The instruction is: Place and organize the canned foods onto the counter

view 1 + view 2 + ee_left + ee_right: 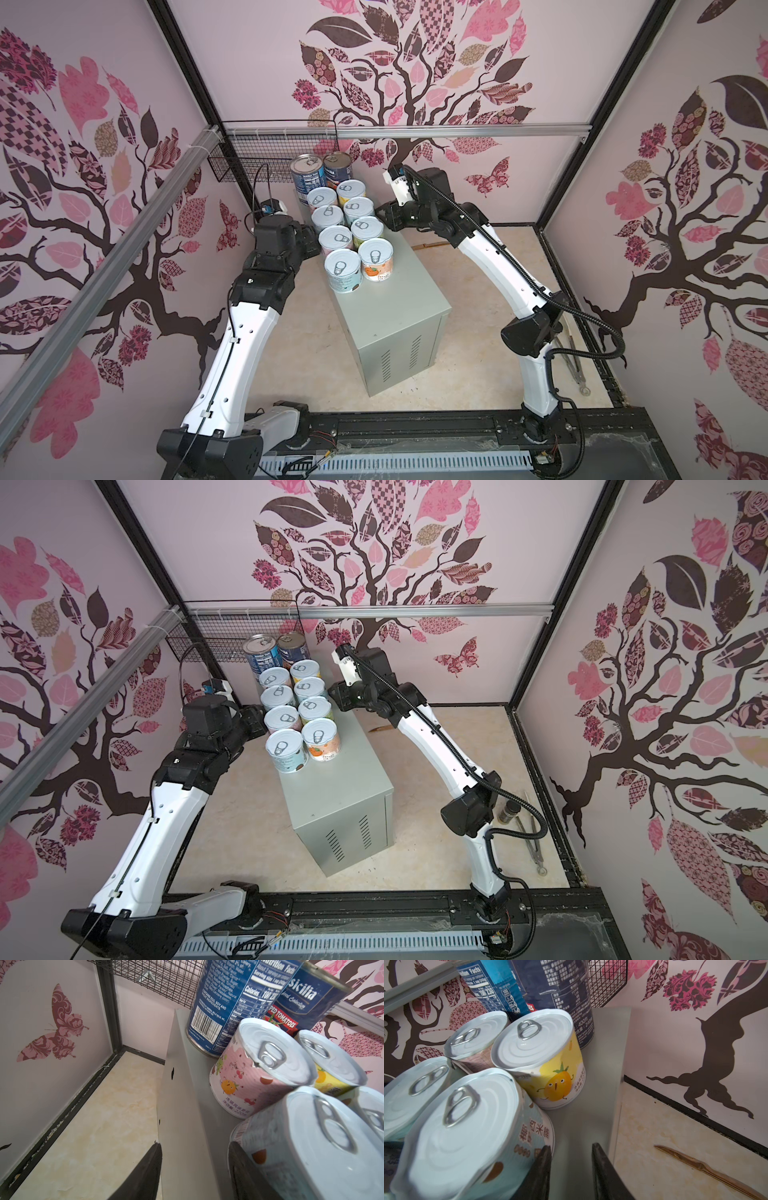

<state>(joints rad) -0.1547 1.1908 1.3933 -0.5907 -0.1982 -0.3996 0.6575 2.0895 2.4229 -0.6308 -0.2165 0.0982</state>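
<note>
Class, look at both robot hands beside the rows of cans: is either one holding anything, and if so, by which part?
Nothing is held. The left hand and right hand sit beside the cans on the counter, with only bare counter between their fingers.

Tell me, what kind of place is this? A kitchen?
Probably not a kitchen: it looks like a robot test booth. Two robot arms are bolted to a rail, the walls are panels with tree pictures, and the cans stand on a grey metal box.

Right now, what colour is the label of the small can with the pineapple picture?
Yellow and white. The pineapple can shows best in the right wrist view.
</note>
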